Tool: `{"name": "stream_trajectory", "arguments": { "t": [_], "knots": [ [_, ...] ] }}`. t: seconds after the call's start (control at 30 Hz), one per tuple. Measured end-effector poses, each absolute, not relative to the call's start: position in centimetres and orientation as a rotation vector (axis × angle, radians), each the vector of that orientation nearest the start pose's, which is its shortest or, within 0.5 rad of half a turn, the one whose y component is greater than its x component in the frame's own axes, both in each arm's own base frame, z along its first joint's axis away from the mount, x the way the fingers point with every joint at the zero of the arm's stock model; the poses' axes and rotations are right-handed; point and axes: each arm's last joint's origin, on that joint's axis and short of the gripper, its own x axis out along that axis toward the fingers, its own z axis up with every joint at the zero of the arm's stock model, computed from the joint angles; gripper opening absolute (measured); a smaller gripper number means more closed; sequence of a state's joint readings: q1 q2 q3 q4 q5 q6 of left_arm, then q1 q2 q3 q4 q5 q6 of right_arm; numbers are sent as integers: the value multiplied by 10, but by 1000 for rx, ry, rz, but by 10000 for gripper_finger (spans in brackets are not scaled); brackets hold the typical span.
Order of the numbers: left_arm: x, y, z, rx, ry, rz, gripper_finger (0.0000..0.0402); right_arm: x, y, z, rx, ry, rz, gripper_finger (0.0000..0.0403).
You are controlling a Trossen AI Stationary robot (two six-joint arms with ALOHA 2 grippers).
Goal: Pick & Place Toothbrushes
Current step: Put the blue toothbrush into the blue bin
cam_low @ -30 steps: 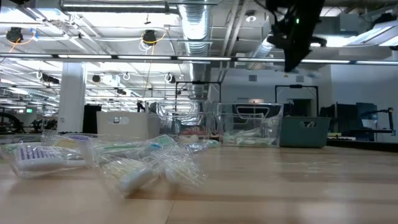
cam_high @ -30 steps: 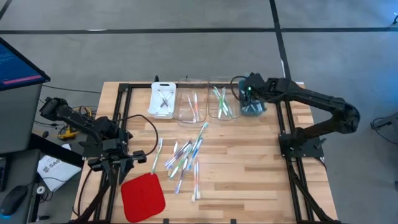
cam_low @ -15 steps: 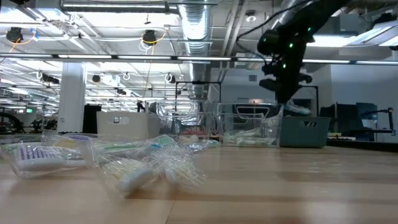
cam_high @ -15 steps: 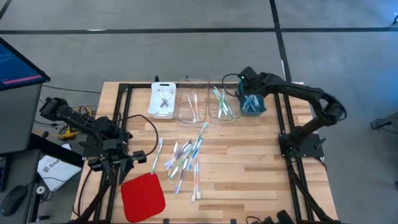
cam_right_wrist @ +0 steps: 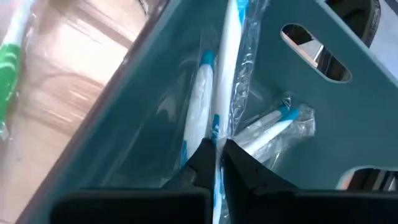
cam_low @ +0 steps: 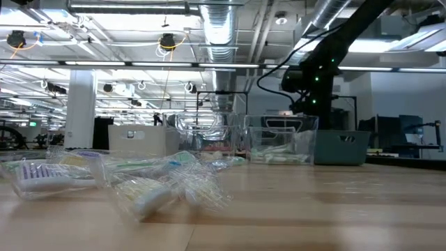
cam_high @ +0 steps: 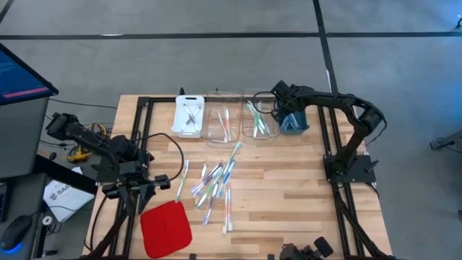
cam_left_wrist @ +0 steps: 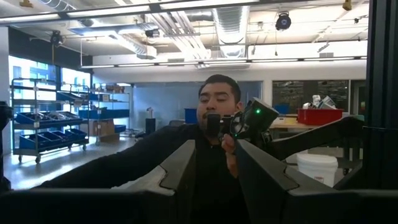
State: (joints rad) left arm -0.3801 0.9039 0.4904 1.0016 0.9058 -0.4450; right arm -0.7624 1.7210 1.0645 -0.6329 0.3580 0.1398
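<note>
My right gripper (cam_right_wrist: 216, 155) is shut on a wrapped white-and-blue toothbrush (cam_right_wrist: 227, 74) above the inside of the teal tray (cam_high: 294, 123) at the table's far right. Other wrapped blue brushes (cam_right_wrist: 273, 127) lie on that tray's floor. In the high view the right gripper (cam_high: 287, 108) hangs over the tray's left part. A loose pile of toothbrushes (cam_high: 215, 180) lies flat on the wood mid-table. My left gripper (cam_left_wrist: 214, 171) waits open at the table's left (cam_high: 151, 179), with nothing between its fingers. My right gripper pinches the toothbrush's slim shaft (cam_right_wrist: 219, 127) between its two fingers. They come from above, slanting down into the tray, and the brush runs on lengthwise beyond them. Its wrapper shows around it. I cannot tell whether its far end touches the tray.
Left of the teal tray stand two clear trays (cam_high: 256, 121) (cam_high: 221, 123) with brushes and a white tray (cam_high: 189, 115). A red pad (cam_high: 165, 227) lies near the front left. Black frame rails (cam_high: 328, 144) run along both sides. A person (cam_left_wrist: 217, 118) stands in view of my left wrist camera.
My right gripper has come down from well above the trays toward the teal tray, shifting a little toward the table's left and tipping more steeply downward. It has stayed shut.
</note>
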Motion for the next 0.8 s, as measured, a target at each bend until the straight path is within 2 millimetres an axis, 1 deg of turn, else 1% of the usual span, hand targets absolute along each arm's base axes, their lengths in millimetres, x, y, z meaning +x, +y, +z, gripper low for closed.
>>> {"name": "stream_trajectory", "arguments": {
  "t": [0.17, 0.33, 0.47, 0.67, 0.8],
  "knots": [
    [155, -87, 315, -208, -316, -1351, 108, 220, -226, 183, 369, 1197, -1070, 32],
    [156, -87, 315, -209, -314, -1351, 108, 218, -223, 191, 364, 1183, -1067, 55],
    [156, -87, 315, -209, -314, -1351, 108, 217, -221, 191, 389, 1196, -1021, 71],
    [156, -87, 315, -209, -314, -1350, 108, 215, -219, 190, 396, 1239, -1015, 102],
    [156, -87, 315, -208, -314, -1350, 108, 212, -216, 195, 388, 1246, -1011, 127]
  ]
}}
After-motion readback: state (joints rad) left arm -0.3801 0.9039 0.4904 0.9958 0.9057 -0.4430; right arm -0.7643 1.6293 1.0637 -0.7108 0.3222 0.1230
